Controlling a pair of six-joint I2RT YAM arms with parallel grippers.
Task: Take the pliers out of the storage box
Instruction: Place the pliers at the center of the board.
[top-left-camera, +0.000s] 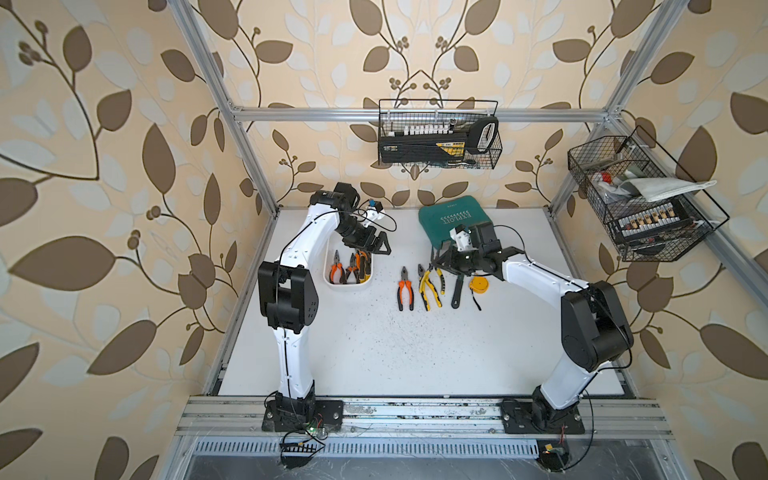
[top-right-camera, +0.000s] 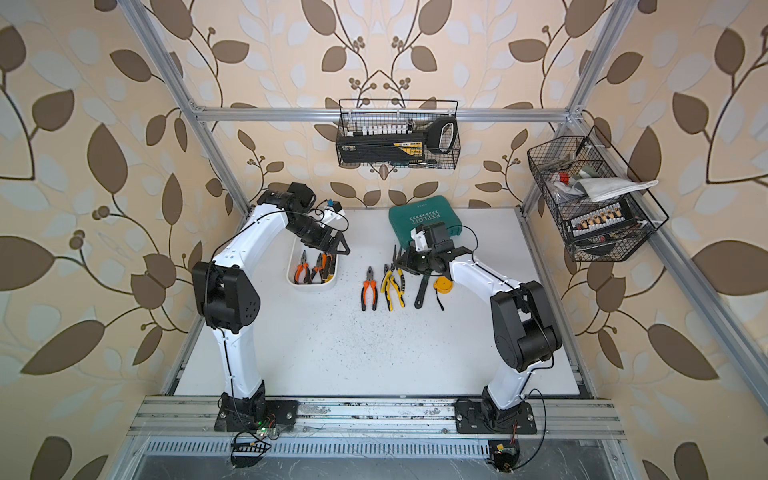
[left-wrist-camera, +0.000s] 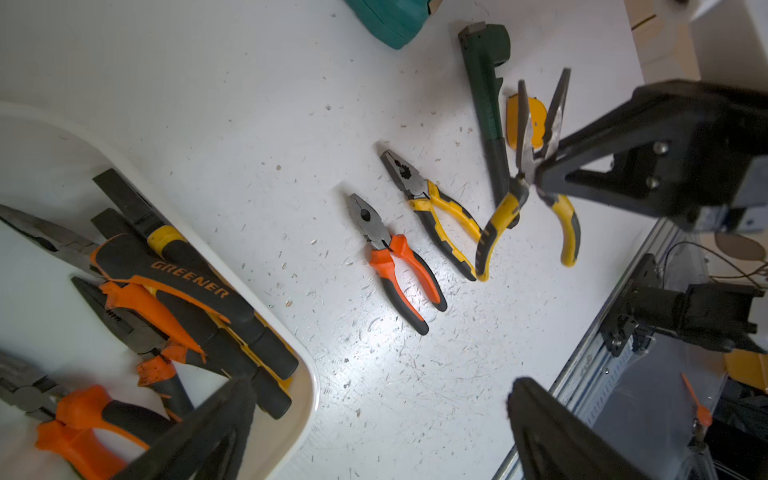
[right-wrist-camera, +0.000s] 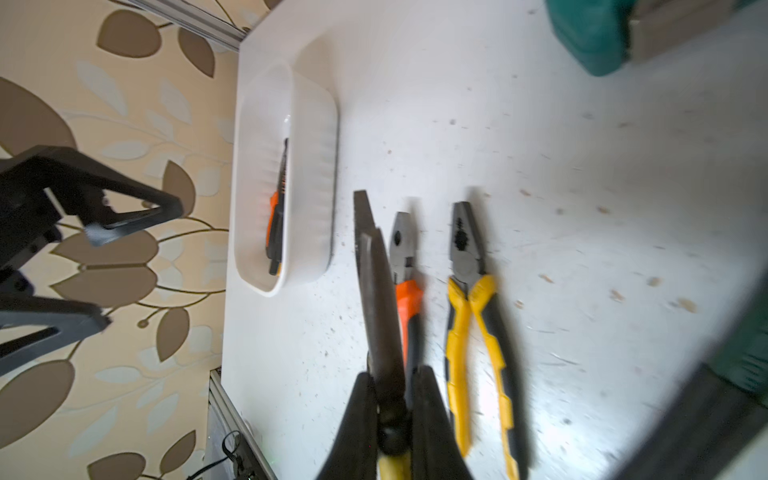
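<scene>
slippage looms: right gripper (right-wrist-camera: 392, 374) pinches yellow needle-nose pliers (right-wrist-camera: 374, 270) at the pivot, free to swing; left gripper (left-wrist-camera: 380, 390) gapes empty.

Some pliers (top-left-camera: 337, 272) in storage box (top-left-camera: 348, 288); others on table (top-left-camera: 374, 353), rightward

A: Where's the storage box (top-right-camera: 312, 287)?
B: Left of centre, orange-handled pliers (top-right-camera: 302, 272) inside, left gripper (top-right-camera: 338, 248) over its upper right corner.
A: And outside?
B: An orange pair (top-right-camera: 369, 291) and a yellow pair (top-right-camera: 394, 291) side by side at centre (handles toward the bottom edge); the right gripper (top-right-camera: 400, 261), just above them, grips needle-nosed pliers (top-right-camera: 394, 250).
</scene>
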